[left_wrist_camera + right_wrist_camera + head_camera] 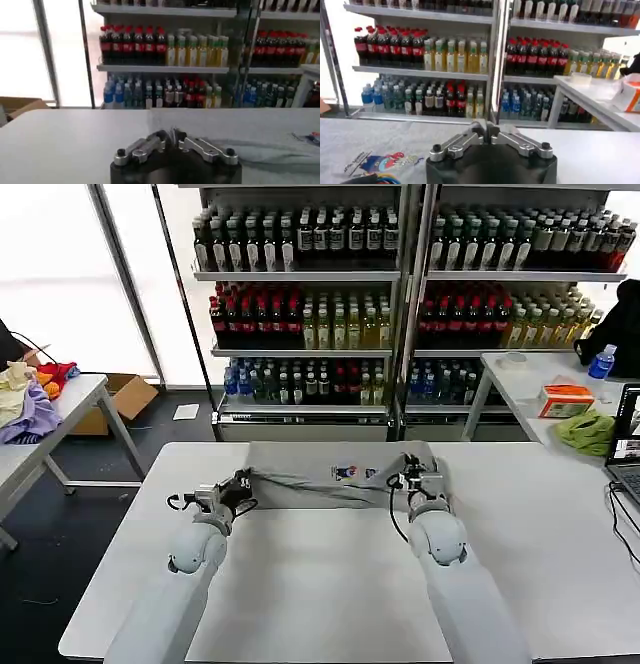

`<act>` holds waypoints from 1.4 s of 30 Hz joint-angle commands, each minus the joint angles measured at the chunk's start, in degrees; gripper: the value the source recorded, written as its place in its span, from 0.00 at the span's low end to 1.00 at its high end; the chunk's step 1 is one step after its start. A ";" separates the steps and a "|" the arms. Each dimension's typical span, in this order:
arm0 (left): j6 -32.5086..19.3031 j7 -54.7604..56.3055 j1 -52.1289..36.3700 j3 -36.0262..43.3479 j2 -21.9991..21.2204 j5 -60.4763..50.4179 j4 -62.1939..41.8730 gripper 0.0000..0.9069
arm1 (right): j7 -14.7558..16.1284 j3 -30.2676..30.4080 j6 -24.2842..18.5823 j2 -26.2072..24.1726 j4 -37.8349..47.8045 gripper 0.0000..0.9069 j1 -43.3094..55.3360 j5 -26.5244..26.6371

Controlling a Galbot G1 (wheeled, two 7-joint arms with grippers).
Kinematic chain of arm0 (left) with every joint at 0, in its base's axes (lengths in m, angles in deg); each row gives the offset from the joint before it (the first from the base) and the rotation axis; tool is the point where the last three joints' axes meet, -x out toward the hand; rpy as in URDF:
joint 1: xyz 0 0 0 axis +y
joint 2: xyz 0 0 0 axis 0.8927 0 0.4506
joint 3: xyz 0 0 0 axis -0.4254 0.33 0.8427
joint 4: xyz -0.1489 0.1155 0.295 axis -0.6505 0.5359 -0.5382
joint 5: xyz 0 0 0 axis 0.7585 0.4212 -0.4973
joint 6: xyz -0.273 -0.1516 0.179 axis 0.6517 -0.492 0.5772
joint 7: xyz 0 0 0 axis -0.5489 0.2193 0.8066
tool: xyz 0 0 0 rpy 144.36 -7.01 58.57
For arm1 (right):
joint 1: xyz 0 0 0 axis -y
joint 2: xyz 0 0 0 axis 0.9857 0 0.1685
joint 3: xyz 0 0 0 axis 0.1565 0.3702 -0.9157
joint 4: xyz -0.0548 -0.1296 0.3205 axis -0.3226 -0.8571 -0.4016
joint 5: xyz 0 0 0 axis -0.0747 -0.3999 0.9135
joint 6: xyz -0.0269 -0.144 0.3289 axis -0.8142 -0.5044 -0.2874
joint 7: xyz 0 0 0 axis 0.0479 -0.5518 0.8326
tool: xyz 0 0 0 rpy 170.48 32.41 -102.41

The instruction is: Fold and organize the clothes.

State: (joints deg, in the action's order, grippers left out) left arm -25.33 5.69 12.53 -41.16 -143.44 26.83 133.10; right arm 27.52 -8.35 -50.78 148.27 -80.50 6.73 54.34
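**Head view: grey shirt pinched at both ends, stretched across the table**

Head view shows a soft, light grey shirt (330, 474) lying as a long, rumpled band on the matte white table (320, 584), its long axis running from nine o'clock to three o'clock. A small multicoloured chest print (345, 473) faces up near the band's middle. The left gripper (240, 484) has its metal fingers closed on the shirt's nine o'clock end; the right gripper (412, 477) is closed on the three o'clock end, cloth bunched around both. Beyond the table, at twelve o'clock, steel shelves (400, 274) carry rows of plastic drink bottles. A side table at ten o'clock holds loose coloured fabrics (30, 399); a lime-green cloth (588, 431) lies at two o'clock.
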 commanded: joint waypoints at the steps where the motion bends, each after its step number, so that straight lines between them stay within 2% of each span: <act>1: 2.49 1.42 0.04 -0.04 0.65 0.56 2.59 1.00 | -4.51 0.01 1.30 0.92 -0.16 1.00 0.54 5.01; 5: 4.04 1.82 1.28 0.23 1.55 1.12 5.76 1.00 | -5.73 -0.30 1.28 0.32 -3.16 1.00 -0.28 5.01; 11: 6.44 2.67 5.42 0.10 2.75 0.63 12.59 1.00 | -6.90 -1.18 5.08 -3.06 -12.90 1.00 -6.50 4.50; 18: 7.67 2.94 9.56 0.47 5.00 0.18 15.89 1.00 | -5.45 -1.89 6.07 -8.02 -18.11 1.00 -14.46 3.78; 28: 10.23 2.65 10.78 0.23 7.05 1.58 16.85 1.00 | -5.54 -4.00 6.36 -12.70 -20.03 1.00 -19.28 6.95; 33: 10.65 2.60 9.47 0.46 6.78 2.04 15.29 1.00 | -6.26 -4.62 6.37 -12.74 -18.83 1.00 -19.33 9.13; 42: 10.39 2.58 8.08 0.52 6.58 1.99 12.28 1.00 | -6.24 -4.48 6.32 -11.55 -16.16 1.00 -17.72 8.89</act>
State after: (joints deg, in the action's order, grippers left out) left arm -15.52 8.26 20.71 -40.74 -137.13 28.59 146.72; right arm 21.48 -12.52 -44.68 137.56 -97.02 -10.09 62.38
